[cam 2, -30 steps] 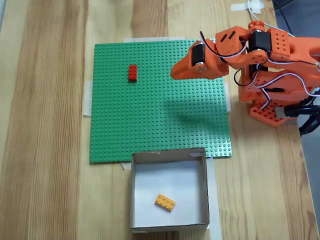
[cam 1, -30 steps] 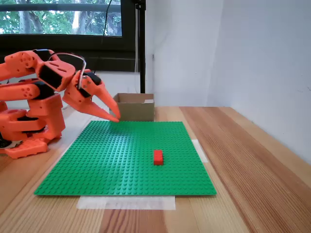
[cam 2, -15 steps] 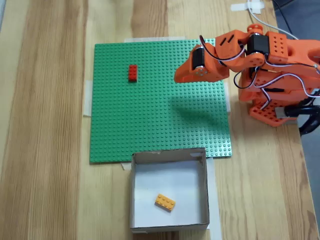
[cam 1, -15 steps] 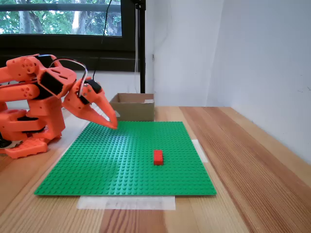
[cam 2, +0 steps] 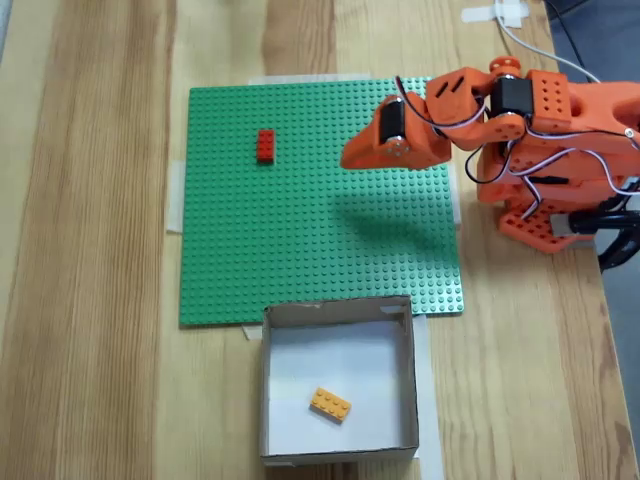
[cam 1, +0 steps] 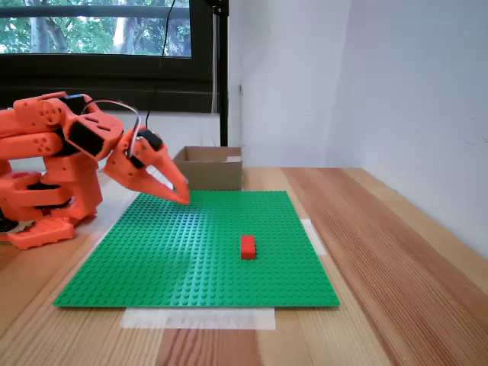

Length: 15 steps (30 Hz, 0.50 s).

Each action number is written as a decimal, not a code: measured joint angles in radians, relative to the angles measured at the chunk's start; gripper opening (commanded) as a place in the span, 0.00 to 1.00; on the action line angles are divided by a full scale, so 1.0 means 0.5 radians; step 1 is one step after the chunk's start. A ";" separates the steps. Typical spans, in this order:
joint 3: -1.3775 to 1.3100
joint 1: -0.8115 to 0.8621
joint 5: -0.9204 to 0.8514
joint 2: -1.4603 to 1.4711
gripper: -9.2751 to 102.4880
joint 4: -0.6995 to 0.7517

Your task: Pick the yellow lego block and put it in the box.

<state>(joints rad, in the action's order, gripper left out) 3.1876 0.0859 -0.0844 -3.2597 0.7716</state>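
Inside the box [cam 2: 338, 378], on its pale floor, the yellow-orange block [cam 2: 330, 404] lay askew, studs up. Over a green baseplate [cam 2: 300, 240] taped to a wooden table [cam 2: 90, 250] hung the empty gripper [cam 1: 181, 195], jaws together. A red brick [cam 1: 248, 246] sat apart; white walls and a window [cam 1: 91, 30] stood behind.

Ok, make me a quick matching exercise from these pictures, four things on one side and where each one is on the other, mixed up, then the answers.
Things:
1. yellow lego block
2. red lego brick
3. gripper
4. box

Places:
A. on the green baseplate, alone
B. hovering over the baseplate, holding nothing
C. on the wooden table, against the baseplate's edge
D. inside the box

Pairs: 1-D, 2-A, 3-B, 4-C
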 measured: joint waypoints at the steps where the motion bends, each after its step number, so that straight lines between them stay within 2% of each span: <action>1: 0.009 -0.012 -0.003 0.015 0.07 -0.003; 15: 0.012 -0.043 -0.006 0.003 0.07 -0.012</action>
<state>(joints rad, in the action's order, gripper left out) 3.1937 0.0644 -0.0874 -3.2582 0.7655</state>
